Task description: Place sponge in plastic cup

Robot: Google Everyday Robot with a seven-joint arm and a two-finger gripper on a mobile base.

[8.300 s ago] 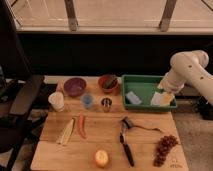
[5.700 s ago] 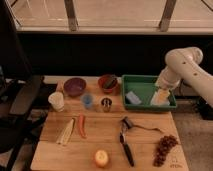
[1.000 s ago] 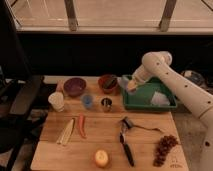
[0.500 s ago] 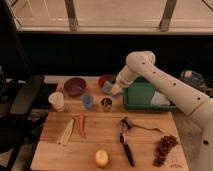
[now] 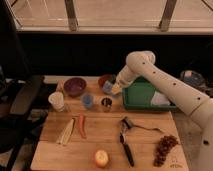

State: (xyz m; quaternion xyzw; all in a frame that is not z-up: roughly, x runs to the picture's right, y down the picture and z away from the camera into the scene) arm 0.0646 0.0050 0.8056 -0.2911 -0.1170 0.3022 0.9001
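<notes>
The white robot arm reaches in from the right, and its gripper (image 5: 113, 89) hangs over the back part of the wooden tabletop (image 5: 100, 140). It is just off the left edge of the green rectangular plastic tray (image 5: 142, 96), and its fingers are clenched on the small flat pale-blue sponge. The sponge is held in the air, just in front of the reddish-brown round bowl (image 5: 105, 79) near the back edge and above the small shiny metal cup (image 5: 106, 104). The short round light-blue plastic cup (image 5: 88, 101) stands upright just left of the metal cup, near the sponge but below it and to its left, not touching it. Further left stands a larger white cup (image 5: 56, 100), with a purple round bowl (image 5: 75, 86) behind it. A whitish cloth (image 5: 160, 98) lies in the right half of the tray. Toward the front left lie an orange-red carrot-like stick (image 5: 81, 126) and a pale yellow elongated piece (image 5: 65, 132). A round yellow-orange fruit (image 5: 101, 158) sits at the front edge. A black-handled tool (image 5: 127, 146) lies right of centre, and a dark bunch of grapes (image 5: 163, 148) lies near the front right corner.
</notes>
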